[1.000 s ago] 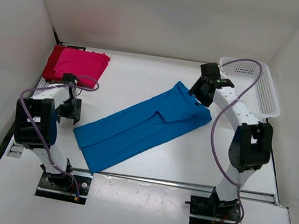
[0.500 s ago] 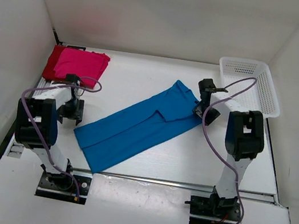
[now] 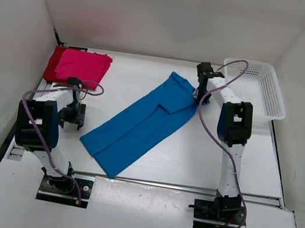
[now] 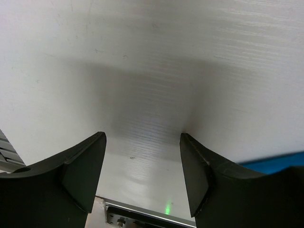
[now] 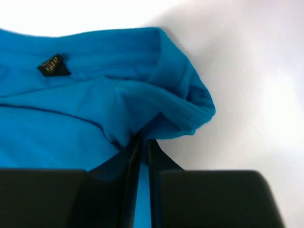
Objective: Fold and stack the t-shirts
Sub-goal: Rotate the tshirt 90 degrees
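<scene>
The blue t-shirt (image 3: 139, 124) lies folded into a long strip, running diagonally across the table from front left to back right. My right gripper (image 3: 199, 92) is shut on its far right edge near the collar, and blue cloth (image 5: 142, 109) bunches between the closed jaws in the right wrist view. The pink t-shirt (image 3: 84, 65) lies folded on top of the dark red t-shirt (image 3: 52, 63) at the back left. My left gripper (image 3: 73, 116) hangs open over bare table just left of the blue strip's near end, holding nothing, as the left wrist view shows (image 4: 142, 171).
A white mesh basket (image 3: 260, 89) stands at the back right, close behind my right arm. White walls close in the table on the left, back and right. A metal rail (image 3: 175, 184) runs along the front edge.
My right gripper went down to the blue t-shirt's far right edge and shut on it, then dragged that end toward the back left. The strip now lies steeper. The left arm stayed put.
</scene>
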You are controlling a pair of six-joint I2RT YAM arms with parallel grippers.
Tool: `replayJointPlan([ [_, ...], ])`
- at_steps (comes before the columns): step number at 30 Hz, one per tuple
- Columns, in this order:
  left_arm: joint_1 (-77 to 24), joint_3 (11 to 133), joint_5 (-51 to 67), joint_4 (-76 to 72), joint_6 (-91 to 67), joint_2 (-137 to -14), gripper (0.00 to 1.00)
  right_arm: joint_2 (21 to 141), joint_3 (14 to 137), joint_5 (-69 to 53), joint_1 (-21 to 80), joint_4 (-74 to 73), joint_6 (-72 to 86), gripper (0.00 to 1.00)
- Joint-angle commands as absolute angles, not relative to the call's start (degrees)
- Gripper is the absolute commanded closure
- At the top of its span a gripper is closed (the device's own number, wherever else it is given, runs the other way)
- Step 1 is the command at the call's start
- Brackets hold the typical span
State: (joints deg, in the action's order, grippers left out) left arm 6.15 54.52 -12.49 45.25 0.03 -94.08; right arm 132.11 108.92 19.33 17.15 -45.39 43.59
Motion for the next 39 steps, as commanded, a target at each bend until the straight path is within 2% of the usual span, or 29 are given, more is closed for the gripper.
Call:
replayJointPlan([
  [1,6.06,56.95,-11.07,45.96,0.00,-94.21,0.26,141.66,127.09,15.31,17.14,-46.58,38.77,0.89],
  [4,5.54,57.48,-9.58,46.58,0.00,-95.79,0.26,147.74,134.02,7.32,17.14,-38.35,37.71,0.89],
  [5,5.54,57.48,-8.88,47.19,0.00,-96.32,0.26,148.27,134.03,4.51,16.62,-31.01,37.71,0.89],
  [7,4.14,58.09,-8.17,47.72,0.00,-97.90,0.26,150.20,138.40,1.58,16.09,-27.97,38.66,0.79],
  [8,4.13,58.79,-7.22,47.72,0.00,-98.43,0.26,150.21,138.43,0.10,15.56,-23.34,39.37,0.63],
  [9,3.35,59.32,-6.69,48.33,0.00,-98.96,0.26,150.21,138.43,-1.48,15.56,-21.20,40.85,0.53],
  [12,1.68,61.69,-6.06,49.48,0.00,-100.45,0.24,148.81,138.43,-3.78,14.06,-19.95,39.04,0.34],
  [18,-1.05,67.14,-6.77,53.16,0.00,-100.37,0.24,133.63,125.70,-1.24,14.06,-29.93,26.99,0.09],
  [19,-1.05,67.76,-7.99,53.70,0.00,-98.72,0.24,131.07,120.64,-0.62,14.06,-31.80,26.37,0.06],
  [22,-1.05,68.82,-9.75,56.33,0.00,-95.73,0.24,119.30,109.99,-1.49,14.06,-33.66,25.15,0.00],
  [23,-1.05,68.82,-9.76,56.34,0.00,-92.49,0.24,116.40,102.73,-2.19,14.06,-33.66,24.53,0.00],
  [29,-1.05,58.37,-15.02,54.84,0.00,-79.56,0.23,96.01,79.74,3.67,20.02,-31.82,22.24,0.00],
  [34,3.95,54.93,-13.62,54.32,0.00,-70.15,0.21,89.57,68.21,3.00,24.51,-30.67,23.55,0.00],
  [35,4.48,54.41,-12.93,54.32,0.00,-68.83,0.15,88.17,67.07,2.29,25.74,-30.67,24.77,0.00],
  [39,6.42,53.18,-12.39,53.79,0.00,-62.07,0.12,85.87,60.57,-1.75,29.26,-28.92,30.22,0.00],
])
